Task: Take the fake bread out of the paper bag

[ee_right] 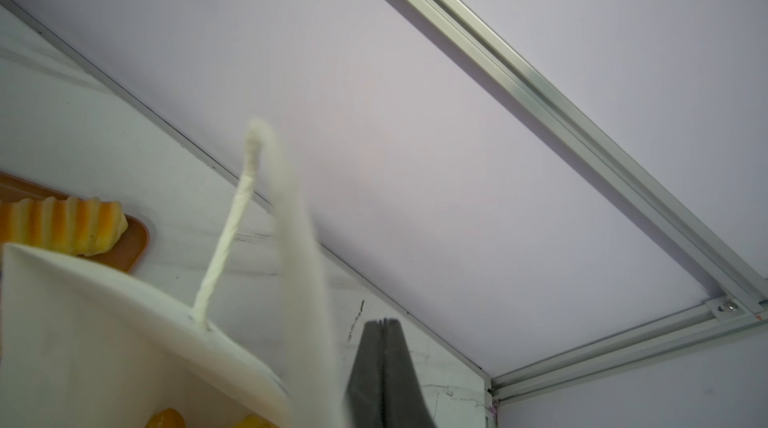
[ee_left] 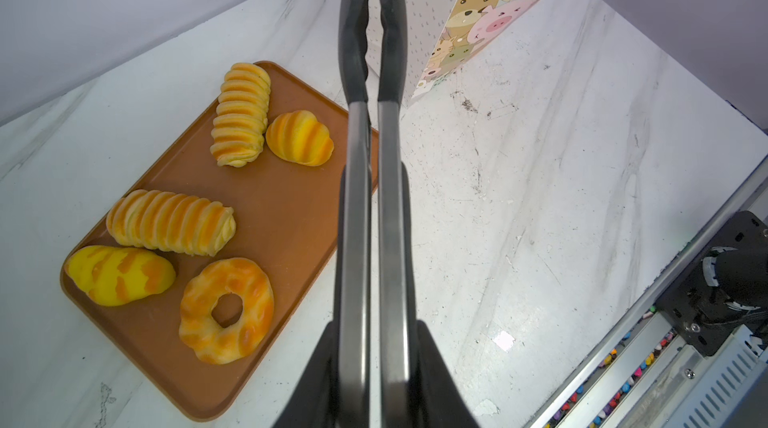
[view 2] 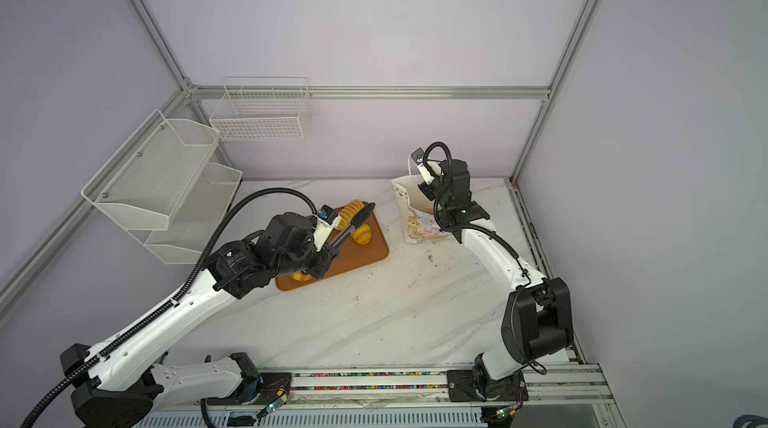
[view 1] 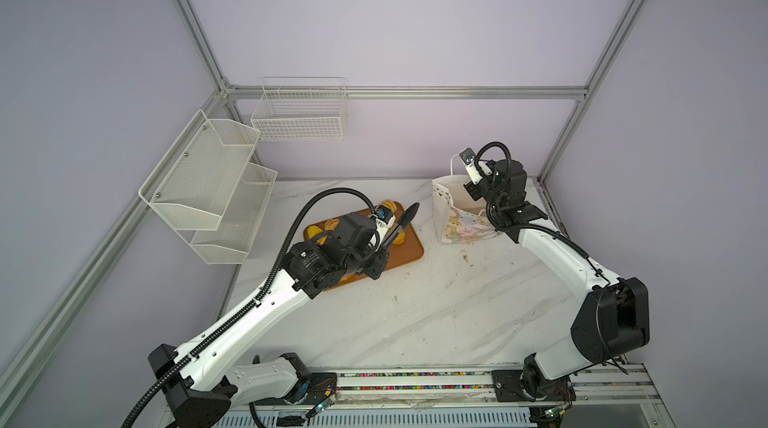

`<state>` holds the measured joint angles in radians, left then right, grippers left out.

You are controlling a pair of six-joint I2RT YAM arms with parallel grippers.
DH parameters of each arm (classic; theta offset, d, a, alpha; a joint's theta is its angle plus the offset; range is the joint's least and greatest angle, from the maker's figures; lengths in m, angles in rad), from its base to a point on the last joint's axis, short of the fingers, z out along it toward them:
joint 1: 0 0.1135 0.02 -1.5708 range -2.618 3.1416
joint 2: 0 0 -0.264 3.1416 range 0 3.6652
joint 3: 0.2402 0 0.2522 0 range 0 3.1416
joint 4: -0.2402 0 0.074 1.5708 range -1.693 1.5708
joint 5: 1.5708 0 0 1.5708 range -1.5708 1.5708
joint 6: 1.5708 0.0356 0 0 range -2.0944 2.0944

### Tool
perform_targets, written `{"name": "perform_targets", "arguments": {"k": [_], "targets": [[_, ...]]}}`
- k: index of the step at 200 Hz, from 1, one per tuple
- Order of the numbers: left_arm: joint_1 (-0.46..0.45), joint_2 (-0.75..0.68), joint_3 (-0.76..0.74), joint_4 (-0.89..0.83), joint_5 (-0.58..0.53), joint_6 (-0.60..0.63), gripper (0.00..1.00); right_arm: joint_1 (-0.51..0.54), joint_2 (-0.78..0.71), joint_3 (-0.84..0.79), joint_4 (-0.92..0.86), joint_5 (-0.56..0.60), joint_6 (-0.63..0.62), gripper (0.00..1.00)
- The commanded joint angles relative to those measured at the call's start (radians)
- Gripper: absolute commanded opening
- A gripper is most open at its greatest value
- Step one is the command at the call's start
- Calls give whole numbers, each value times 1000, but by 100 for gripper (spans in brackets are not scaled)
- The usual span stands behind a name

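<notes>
two arms reach over the white marbled table (view 1: 415, 313), the largest thing in view. below the left hand (ee_left: 374, 180) a brown tray (ee_left: 286, 213) lies flat on the table. ahead of the left hand, off toward the right hand (ee_right: 382, 328), stands the paper bag (view 1: 446, 213). it is upright, open at the top, printed with cartoon animal faces, and apart from the tray. the right hand sits at the bag's rim, on the side away from the left hand. its jaws are pressed together with nothing between their tips; whether it touches the paper i cannot tell. the left hand is clamped narrow on the metal arms of a pair of tongs (ee_left: 357, 30). the tongs jut forward from the hand and point toward the bag, their black tips nearly meeting and carrying nothing

five pieces of the fake bread (ee_left: 170, 222) lie on the tray, below and beside the left hand: two ridged long loaves (ee_left: 241, 114), two rounder buns (ee_left: 299, 139) and a ring doughnut (ee_left: 195, 313). more of the fake bread (ee_right: 166, 417), two orange-yellow pieces, shows low inside the bag, under the right hand. smallest, a white cord handle (ee_right: 228, 238) stands up in a loop from the bag's wall, just beside the right hand's tips
</notes>
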<state>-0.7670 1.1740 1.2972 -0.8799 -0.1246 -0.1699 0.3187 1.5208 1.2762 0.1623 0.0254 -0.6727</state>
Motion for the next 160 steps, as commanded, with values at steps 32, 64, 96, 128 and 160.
{"name": "perform_targets", "arguments": {"k": [32, 64, 96, 128, 160], "targets": [[2, 12, -71, 71, 26, -29, 13, -5, -270, -227, 31, -42, 130, 0], [2, 45, -158, 71, 84, -89, 12, -3, -456, -352, -21, -95, 227, 0], [-8, 69, -283, 125, 148, -159, 9, -4, -573, -421, -94, -210, 317, 0], [-38, 76, -355, 239, 212, -222, 7, -3, -595, -451, -104, -264, 360, 0], [-116, 143, -327, 342, 274, -260, 6, -3, -511, -380, -115, -226, 385, 0]]}}
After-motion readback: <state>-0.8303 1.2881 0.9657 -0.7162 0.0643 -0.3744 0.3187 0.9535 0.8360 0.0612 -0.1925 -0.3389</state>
